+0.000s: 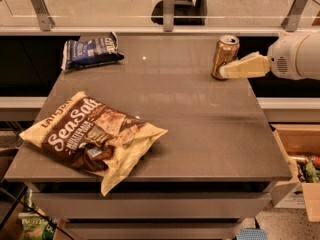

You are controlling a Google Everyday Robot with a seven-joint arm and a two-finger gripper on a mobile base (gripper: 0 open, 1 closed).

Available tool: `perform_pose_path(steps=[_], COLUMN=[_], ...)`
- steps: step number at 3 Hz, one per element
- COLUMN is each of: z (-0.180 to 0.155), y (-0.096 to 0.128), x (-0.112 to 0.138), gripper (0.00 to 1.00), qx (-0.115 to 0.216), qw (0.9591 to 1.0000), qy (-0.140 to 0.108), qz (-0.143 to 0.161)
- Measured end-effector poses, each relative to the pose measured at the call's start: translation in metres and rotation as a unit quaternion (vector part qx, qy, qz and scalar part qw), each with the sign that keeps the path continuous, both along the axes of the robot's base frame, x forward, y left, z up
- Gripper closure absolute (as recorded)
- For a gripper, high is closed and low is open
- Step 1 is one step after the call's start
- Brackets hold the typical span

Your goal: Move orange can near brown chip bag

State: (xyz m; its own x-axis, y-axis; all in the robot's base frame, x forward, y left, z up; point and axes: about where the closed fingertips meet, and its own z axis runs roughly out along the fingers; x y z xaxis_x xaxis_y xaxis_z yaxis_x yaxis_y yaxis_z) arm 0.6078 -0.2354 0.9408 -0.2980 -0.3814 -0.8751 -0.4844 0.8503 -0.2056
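Note:
The orange can (223, 53) stands upright near the far right edge of the grey table (190, 124). My gripper (227, 71) comes in from the right on a white arm, and its cream tip lies against the can's lower right side. The brown chip bag (92, 133) with white "Sea Salt" lettering lies flat at the front left of the table, far from the can.
A dark blue bag (90, 50) lies at the far left corner. A glass rail with metal posts (169, 6) runs behind the table. An open cardboard box (300, 156) with items stands on the floor to the right.

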Motion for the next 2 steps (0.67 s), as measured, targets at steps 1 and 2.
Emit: perform_pose_path(steps=[1, 2], z=[-0.006, -0.010], y=[0.005, 0.010], x=[0.017, 0.033], gripper=[0.00, 0.00], qx=[0.025, 0.047], qw=[0.9995, 0.9979], qy=[-0.020, -0.041], qz=[0.008, 0.018])
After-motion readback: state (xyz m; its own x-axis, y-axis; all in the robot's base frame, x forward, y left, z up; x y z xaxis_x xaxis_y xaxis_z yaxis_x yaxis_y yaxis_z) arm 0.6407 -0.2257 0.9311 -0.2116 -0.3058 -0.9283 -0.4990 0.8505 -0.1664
